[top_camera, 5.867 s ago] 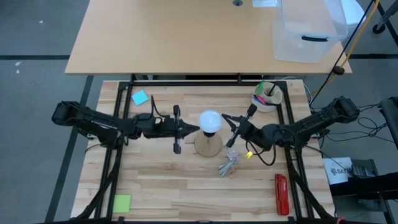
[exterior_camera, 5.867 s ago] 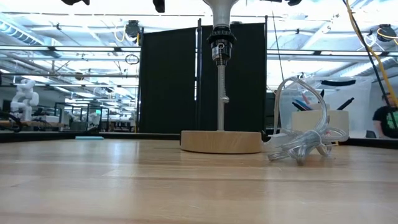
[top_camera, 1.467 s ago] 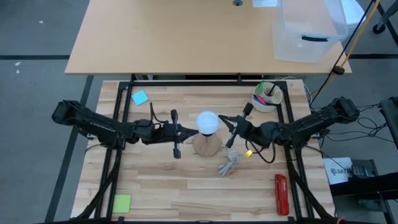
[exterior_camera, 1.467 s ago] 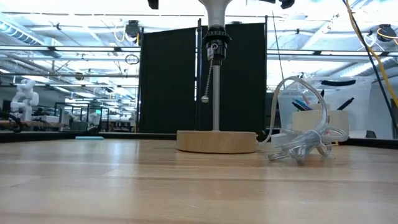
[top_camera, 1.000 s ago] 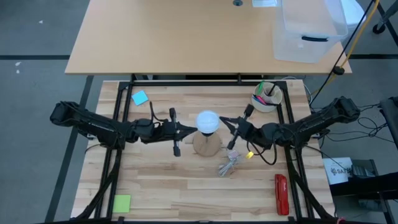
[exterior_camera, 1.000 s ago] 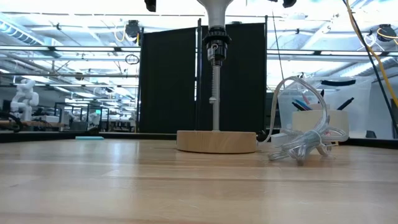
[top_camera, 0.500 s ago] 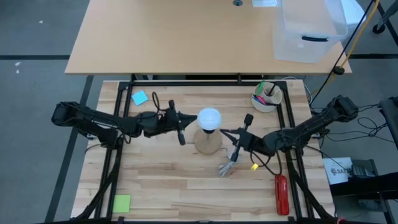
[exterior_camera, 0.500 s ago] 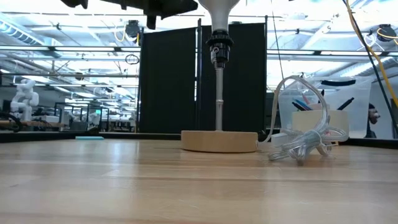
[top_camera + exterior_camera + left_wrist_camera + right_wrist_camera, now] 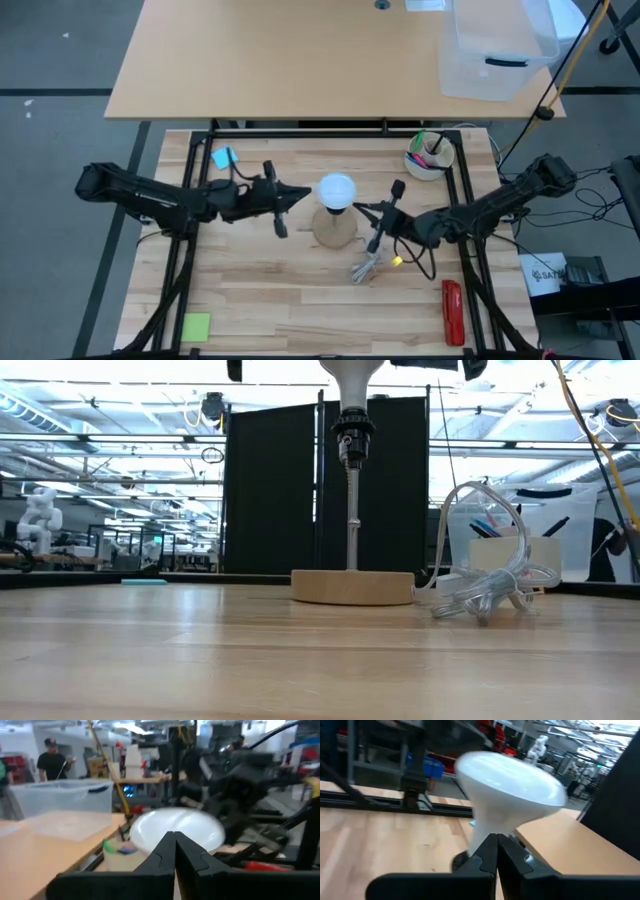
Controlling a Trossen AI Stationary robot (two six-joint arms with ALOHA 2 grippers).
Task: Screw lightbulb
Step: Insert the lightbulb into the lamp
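The left gripper is hovering with its fingers pressed together on nothing, just left of the lightbulb. The right gripper is likewise clenched and empty, pointing at the lightbulb from the right. The lightbulb is sitting upright in the black socket atop a thin pole rising from the round wooden base, with a coiled clear cable lying beside it.

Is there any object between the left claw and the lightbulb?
No, nothing visible. The left claw, shut, points at the lightbulb across a bare gap. The bulb sits on top of the lamp stand.
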